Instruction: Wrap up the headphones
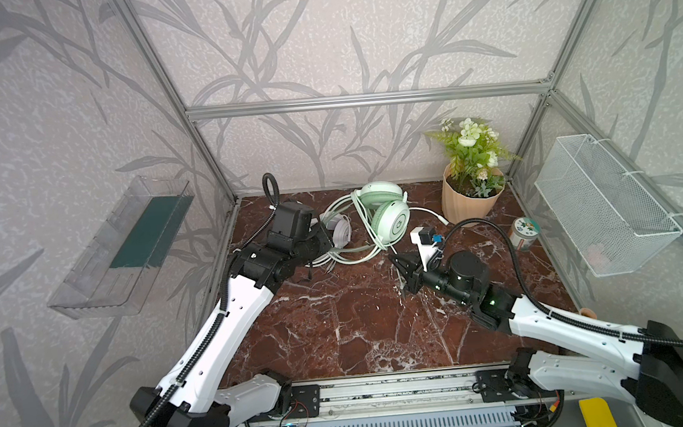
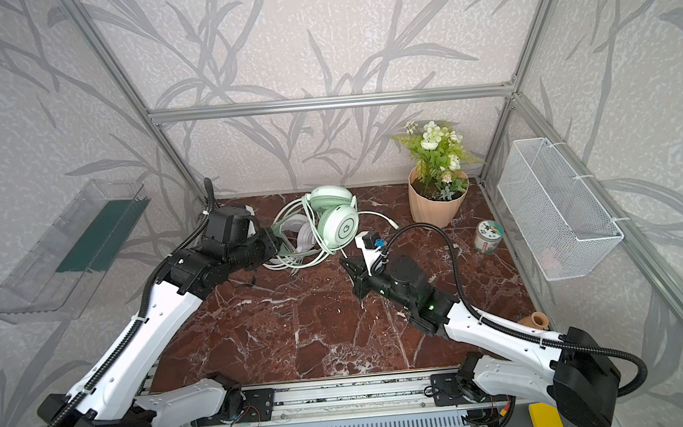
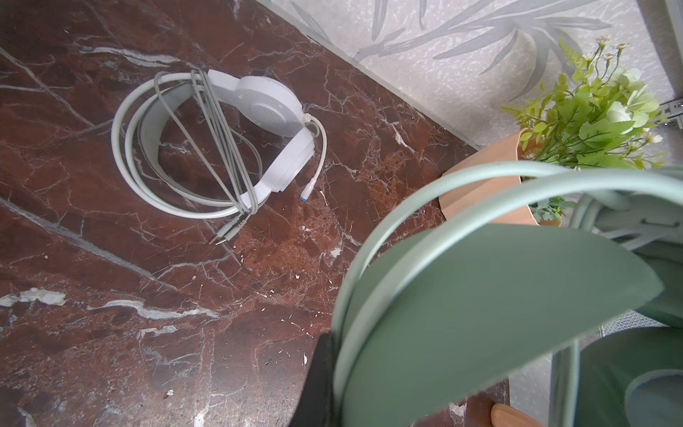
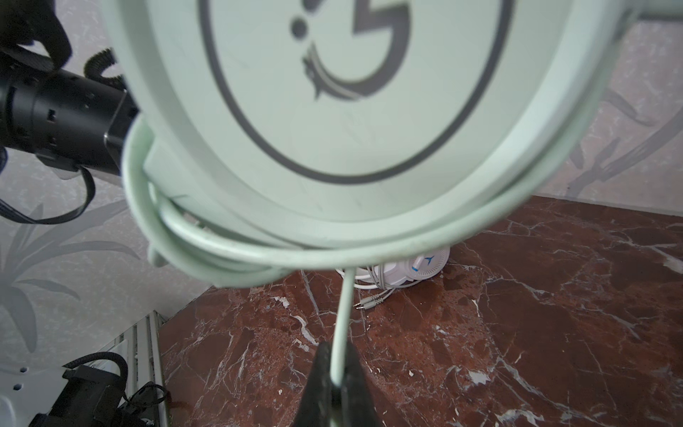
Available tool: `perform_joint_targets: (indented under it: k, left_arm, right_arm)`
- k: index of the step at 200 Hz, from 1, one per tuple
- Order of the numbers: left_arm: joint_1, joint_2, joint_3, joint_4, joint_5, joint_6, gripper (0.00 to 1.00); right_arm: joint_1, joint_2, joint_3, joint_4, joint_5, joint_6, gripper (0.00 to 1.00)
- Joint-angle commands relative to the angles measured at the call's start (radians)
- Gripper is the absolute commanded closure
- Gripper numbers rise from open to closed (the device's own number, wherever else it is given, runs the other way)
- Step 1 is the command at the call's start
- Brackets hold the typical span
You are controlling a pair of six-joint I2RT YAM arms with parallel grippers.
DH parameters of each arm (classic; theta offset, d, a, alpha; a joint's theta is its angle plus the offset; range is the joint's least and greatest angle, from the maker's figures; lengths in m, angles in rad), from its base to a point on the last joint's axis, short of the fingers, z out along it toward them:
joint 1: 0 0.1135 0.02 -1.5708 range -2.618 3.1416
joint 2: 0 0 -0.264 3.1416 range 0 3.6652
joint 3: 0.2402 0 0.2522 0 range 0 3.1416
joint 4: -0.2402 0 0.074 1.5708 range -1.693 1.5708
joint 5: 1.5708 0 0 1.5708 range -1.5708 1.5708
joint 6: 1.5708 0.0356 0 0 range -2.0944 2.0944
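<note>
- both arms over the tabletop (image 1: 340, 331)

- left end effector (image 1: 327, 240): clenched on the headband of the mint headset (image 1: 390, 219). Left wrist view showed only one black finger (image 3: 318, 380), pressed against the band's edge; the other was hidden behind the band. The headset hung just ahead of this end effector, its logo cup turned towards the top camera. It looked clear of the tabletop, but the top views could not confirm this.

- right end effector (image 4: 338, 382): clenched on the mint cable (image 4: 342, 314), both fingers closed on the strand. From the fingers the cable ran straight up to the rim of the logo cup, where several loops (image 4: 207, 255) were bunched around the headset's lower edge. This end effector sat below and just short of the mint headset, tips pointed at it. The left one came in from the opposite side, so the headset was between the two.

- white headset (image 3: 273, 107): lay flat on the tabletop beyond the right end effector and beneath the mint headset, touched by neither end effector. Its cord (image 3: 218, 148) was wound across the headband. Two jack plugs (image 3: 229, 234) stuck out at one end, and a blue-tipped plug (image 3: 306, 192) lay beside the earcup.

- pot (image 1: 468, 200) with flowers stood well beyond the right end effector, near the back corner. The jar (image 1: 522, 233) was on that arm's outer side, apart from everything
</note>
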Motion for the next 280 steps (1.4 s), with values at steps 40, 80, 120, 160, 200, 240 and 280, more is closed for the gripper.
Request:
perform_joint_targets:
  k: [40, 80, 120, 160, 200, 240, 280]
  left_arm:
    - [0.037, -0.081, -0.023, 0.23, -0.132, -0.156, 1.0]
    - [0.037, -0.097, -0.058, 0.244, -0.148, -0.157, 1.0]
    - [0.036, -0.119, -0.083, 0.252, -0.158, -0.153, 1.0]
    - [0.037, -0.138, -0.107, 0.26, -0.158, -0.158, 1.0]
    - [0.033, -0.14, -0.068, 0.244, -0.122, -0.156, 1.0]
    - [0.019, -0.092, 0.093, 0.141, -0.056, -0.091, 1.0]
    - [0.005, -0.026, 0.265, -0.004, 0.02, -0.029, 1.0]
  right_arm:
    - [0.046, -0.014, -0.038, 0.034, -0.091, 0.066, 0.95]
    - [0.085, -0.012, -0.016, 0.042, -0.141, 0.066, 0.92]
    - [0.088, -0.07, -0.019, -0.007, -0.068, 0.084, 0.83]
    - [0.089, -0.073, -0.016, -0.004, -0.174, 0.103, 0.77]
    - [0.089, -0.127, -0.077, 0.027, -0.154, 0.082, 0.73]
    - [0.089, -0.164, -0.155, 0.048, -0.05, 0.05, 0.43]
    - [0.089, -0.065, -0.175, 0.146, -0.055, 0.0, 0.31]
